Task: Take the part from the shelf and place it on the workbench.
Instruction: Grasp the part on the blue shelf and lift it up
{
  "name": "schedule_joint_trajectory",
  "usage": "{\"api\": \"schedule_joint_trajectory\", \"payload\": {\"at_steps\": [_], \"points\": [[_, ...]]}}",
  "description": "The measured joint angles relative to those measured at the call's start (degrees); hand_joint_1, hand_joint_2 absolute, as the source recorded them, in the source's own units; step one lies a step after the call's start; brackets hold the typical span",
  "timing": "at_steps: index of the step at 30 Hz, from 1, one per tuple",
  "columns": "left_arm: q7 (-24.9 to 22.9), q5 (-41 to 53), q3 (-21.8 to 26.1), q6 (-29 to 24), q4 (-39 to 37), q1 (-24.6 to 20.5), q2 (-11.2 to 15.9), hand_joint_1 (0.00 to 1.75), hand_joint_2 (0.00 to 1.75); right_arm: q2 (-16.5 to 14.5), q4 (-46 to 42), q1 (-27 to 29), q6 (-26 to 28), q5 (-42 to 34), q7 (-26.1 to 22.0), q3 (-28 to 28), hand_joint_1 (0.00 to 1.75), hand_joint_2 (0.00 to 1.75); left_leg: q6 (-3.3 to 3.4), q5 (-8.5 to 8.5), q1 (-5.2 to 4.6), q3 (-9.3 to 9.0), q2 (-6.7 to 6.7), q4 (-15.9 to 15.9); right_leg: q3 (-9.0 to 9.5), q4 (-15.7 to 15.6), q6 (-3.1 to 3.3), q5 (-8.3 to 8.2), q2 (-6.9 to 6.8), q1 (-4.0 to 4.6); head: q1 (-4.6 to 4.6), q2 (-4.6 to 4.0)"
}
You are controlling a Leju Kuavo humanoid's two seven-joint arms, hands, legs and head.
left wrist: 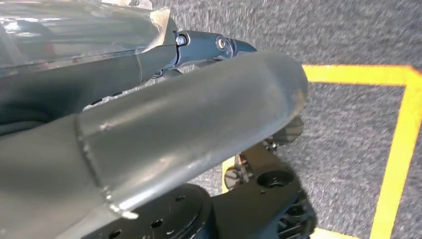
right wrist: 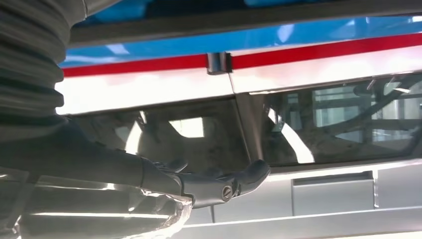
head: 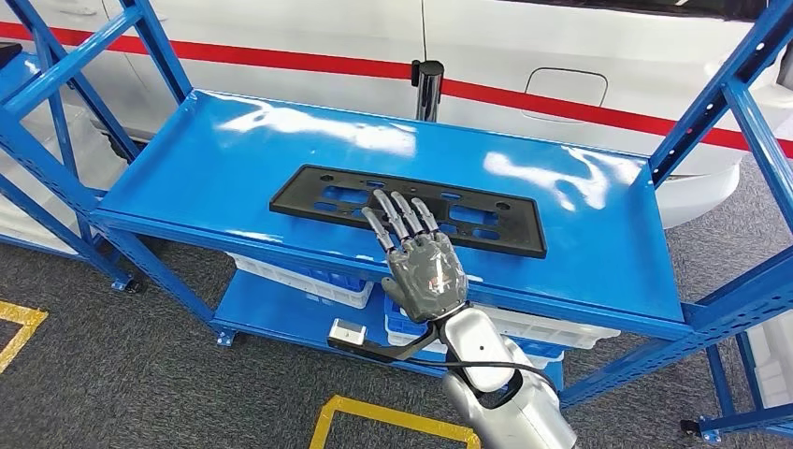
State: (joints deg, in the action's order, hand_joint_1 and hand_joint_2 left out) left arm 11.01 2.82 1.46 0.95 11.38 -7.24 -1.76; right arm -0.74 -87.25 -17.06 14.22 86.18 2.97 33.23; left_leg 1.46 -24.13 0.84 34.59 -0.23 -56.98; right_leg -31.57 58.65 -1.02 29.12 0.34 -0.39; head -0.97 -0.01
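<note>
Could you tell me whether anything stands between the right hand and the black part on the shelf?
Nothing visible does. The right hand is open over the near edge of the black part, its fingers stretched above it, on the blue shelf.

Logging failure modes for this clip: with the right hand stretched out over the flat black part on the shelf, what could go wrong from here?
1. The black part lies flat on the glossy blue shelf, and the right hand has its fingers straight over it, so it may slide away rather than be gripped.
2. The part is long and the hand is over its middle near edge; lifted one-handed, it could tip.
3. The blue frame post stands close by, so a swinging end might catch it.
</note>
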Motion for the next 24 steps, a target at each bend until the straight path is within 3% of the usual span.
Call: {"api": "schedule_joint_trajectory", "payload": {"at_steps": [1, 3, 5, 6, 7, 9, 11, 13, 14, 17, 24], "points": [[0.03, -0.01, 0.04, -0.10, 0.01, 0.01, -0.10, 0.00, 0.00, -0.11, 0.50, -0.32, 0.01, 0.03, 0.00, 0.19, 0.00, 1.75, 0.36, 0.03, 0.11, -0.44, 0.04, 0.38, -1.21, 2.42, 0.04, 0.98, -0.07, 0.02, 0.07, -0.01], [0.08, -0.04, 0.11, -0.25, 0.01, 0.04, -0.18, 0.00, 0.00, -0.13, 1.61, -0.74, 0.01, 0.07, 0.00, 0.47, 0.00, 1.75, 0.86, -0.23, 0.00, -0.82, 0.06, 0.50, -5.40, 9.96, 0.32, 3.42, -0.10, -0.12, 0.16, -0.01], [0.12, -0.08, 0.16, -0.27, 0.01, 0.18, -0.24, 0.00, 0.00, -0.07, 2.56, -0.83, 0.01, 0.07, 0.01, 0.70, 0.00, 1.75, 0.96, -0.53, -0.07, -1.01, -0.08, 0.47, -8.99, 14.92, 0.00, 4.07, -0.11, -0.19, 0.19, 0.00], [0.15, -0.07, 0.17, -0.26, 0.01, 0.25, -0.28, 0.00, 0.00, -0.06, 2.92, -0.92, 0.01, 0.07, 0.03, 0.85, 0.00, 1.75, 0.91, -0.69, -0.07, -1.16, -0.17, 0.44, -9.38, 14.53, -0.43, 3.15, -0.11, -0.23, 0.19, 0.01], [0.19, -0.02, 0.18, -0.23, 0.01, 0.30, -0.33, 0.00, 0.00, -0.07, 3.23, -1.08, 0.00, 0.06, 0.08, 1.02, 0.00, 1.75, 0.79, -0.90, -0.07, -1.42, -0.27, 0.42, -8.55, 11.80, -0.94, 1.43, -0.14, -0.30, 0.20, 0.00], [0.27, 0.14, 0.18, -0.19, 0.01, 0.30, -0.42, 0.00, 0.00, -0.08, 3.74, -1.54, -0.02, -0.01, 0.24, 1.34, 0.00, 1.75, 0.30, -1.44, -0.23, -1.93, -0.42, 0.28, -5.31, 3.94, -1.58, -2.27, -0.30, -0.41, 0.26, 0.00], [0.32, 0.33, 0.18, -0.14, 0.01, 0.28, -0.47, 0.00, 0.00, -0.13, 4.20, -1.91, -0.07, -0.12, 0.44, 1.54, 0.00, 1.75, -0.28, -2.01, -0.47, -2.19, -0.51, 0.05, -3.29, -0.57, -1.03, -4.08, -0.38, -0.48, 0.20, -0.01], [0.30, 0.66, 0.18, -0.15, 0.03, 0.26, -0.45, 0.00, 0.00, -0.22, 4.68, -2.21, -0.22, 0.02, 1.02, 1.73, 0.00, 1.75, -0.68, -2.31, -0.37, -2.35, -0.47, 0.10, -3.00, -1.11, -0.11, -4.31, -0.29, -0.44, 0.11, -0.01], [0.27, 0.81, 0.18, -0.21, 0.04, 0.24, -0.44, 0.00, 0.00, -0.31, 4.99, -2.46, -0.36, 0.19, 1.39, 1.91, 0.00, 1.75, -0.42, -2.26, -0.28, -2.49, -0.41, 0.26, -2.86, -1.27, 0.08, -4.35, -0.24, -0.42, 0.11, -0.01], [0.19, 1.52, 0.17, -0.80, 0.11, 0.15, -0.48, 0.00, 0.00, -1.05, 7.27, -3.70, -0.83, 0.96, 2.60, 2.81, 0.00, 1.75, 0.70, -2.16, -0.21, -2.98, -0.09, 0.64, -2.52, -1.61, 0.24, -4.43, -0.08, -0.39, 0.00, -0.01], [0.20, 3.02, 0.18, -2.18, 0.42, -0.07, -0.65, 0.00, 0.00, -3.89, 14.23, -7.13, -1.15, 1.81, 4.28, 4.39, 0.00, 1.75, 0.58, -2.15, -0.06, -3.32, 0.08, 1.20, -2.48, -1.60, 0.49, -4.28, 0.07, -0.07, -0.04, 0.00]]}}
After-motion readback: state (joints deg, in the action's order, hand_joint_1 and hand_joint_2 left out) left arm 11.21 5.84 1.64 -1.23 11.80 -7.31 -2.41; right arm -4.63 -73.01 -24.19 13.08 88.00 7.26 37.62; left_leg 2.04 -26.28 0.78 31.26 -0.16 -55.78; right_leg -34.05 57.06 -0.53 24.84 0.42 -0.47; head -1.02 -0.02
